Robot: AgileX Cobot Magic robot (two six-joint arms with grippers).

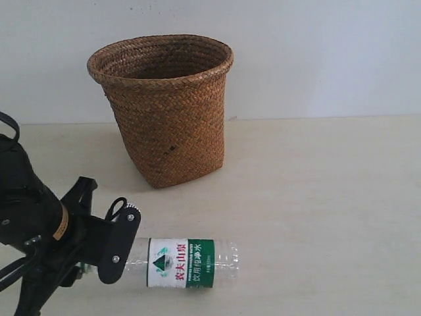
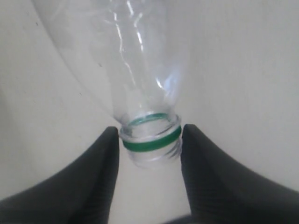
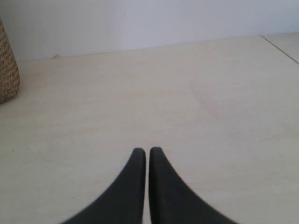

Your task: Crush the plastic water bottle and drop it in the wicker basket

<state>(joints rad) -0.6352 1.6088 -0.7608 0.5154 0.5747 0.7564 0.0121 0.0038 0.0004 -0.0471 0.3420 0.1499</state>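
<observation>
Left hand (image 2: 149,140) part-closed, pinching neck of small clear plastic water bottle (image 1: 189,263) held above pale worktop (image 1: 329,197) at 6 o'clock of tall brown wicker basket (image 1: 164,112). Right hand (image 3: 147,156) closed, empty. Hold neck firm; bring right hand to squash mid-body

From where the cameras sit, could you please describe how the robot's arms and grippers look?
The left arm is black, with a yellowish band, black cables and a flat finger plate with silver screws. The left gripper and right gripper have black, curved, tapering fingers.
</observation>
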